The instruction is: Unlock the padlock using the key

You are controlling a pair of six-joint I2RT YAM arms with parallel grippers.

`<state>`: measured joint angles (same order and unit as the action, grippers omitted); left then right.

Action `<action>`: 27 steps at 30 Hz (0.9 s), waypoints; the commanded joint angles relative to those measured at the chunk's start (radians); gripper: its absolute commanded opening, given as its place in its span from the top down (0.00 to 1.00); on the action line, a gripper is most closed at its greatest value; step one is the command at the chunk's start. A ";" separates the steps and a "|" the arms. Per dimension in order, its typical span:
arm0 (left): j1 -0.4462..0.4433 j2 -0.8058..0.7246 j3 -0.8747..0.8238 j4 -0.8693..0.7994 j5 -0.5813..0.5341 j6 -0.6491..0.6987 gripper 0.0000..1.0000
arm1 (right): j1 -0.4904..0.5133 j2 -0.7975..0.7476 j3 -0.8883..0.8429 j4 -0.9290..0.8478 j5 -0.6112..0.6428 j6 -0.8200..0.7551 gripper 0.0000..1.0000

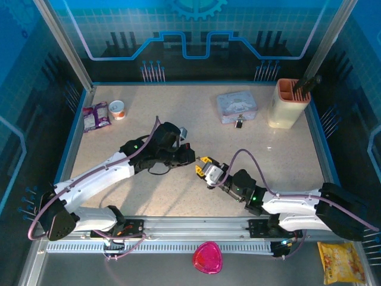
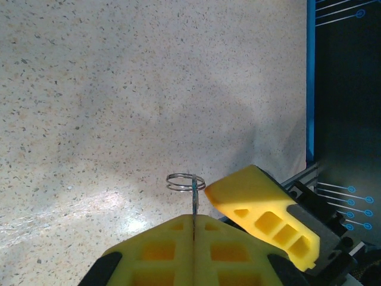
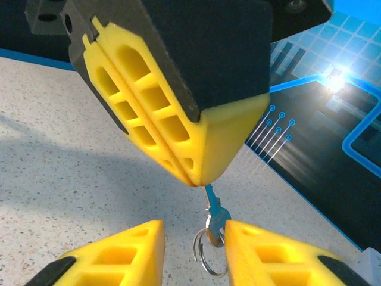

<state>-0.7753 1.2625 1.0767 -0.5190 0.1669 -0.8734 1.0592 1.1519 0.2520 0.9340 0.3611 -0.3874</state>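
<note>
Top external: speckled beige table point(image 1: 268, 155) inside blue-lit walls point(image 1: 196, 36), left fingers point(image 2: 161, 250) tight on the key point(image 3: 216, 215), right fingers point(image 3: 113, 256) apart.

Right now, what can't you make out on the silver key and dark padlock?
- small silver key: far end hidden inside the shut left gripper, both wrist views.
- tiny dark padlock: too small in the top view; keyhole and shackle state unreadable.
- wire key ring: edge hidden by a finger of the open right gripper, right wrist view.

No lettering is readable: the print on the purple packet point(image 1: 96, 116), small cup point(image 1: 118, 109), pale tin point(image 1: 236, 106) and yellow packet point(image 1: 341, 262) is too small.
</note>
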 commanded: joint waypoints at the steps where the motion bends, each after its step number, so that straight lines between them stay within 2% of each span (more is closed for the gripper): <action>1: -0.004 0.003 0.020 -0.011 0.023 -0.010 1.00 | 0.018 0.020 0.042 0.077 0.058 -0.034 0.70; 13: -0.005 -0.002 0.028 -0.023 0.016 -0.003 1.00 | 0.019 0.107 0.031 0.165 0.123 -0.068 0.76; 27: -0.004 -0.002 0.024 -0.004 0.033 -0.009 1.00 | 0.021 0.088 0.015 0.180 0.140 -0.073 0.85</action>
<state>-0.7753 1.2625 1.0767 -0.5144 0.1734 -0.8742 1.0668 1.2533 0.2695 1.0466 0.4690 -0.4507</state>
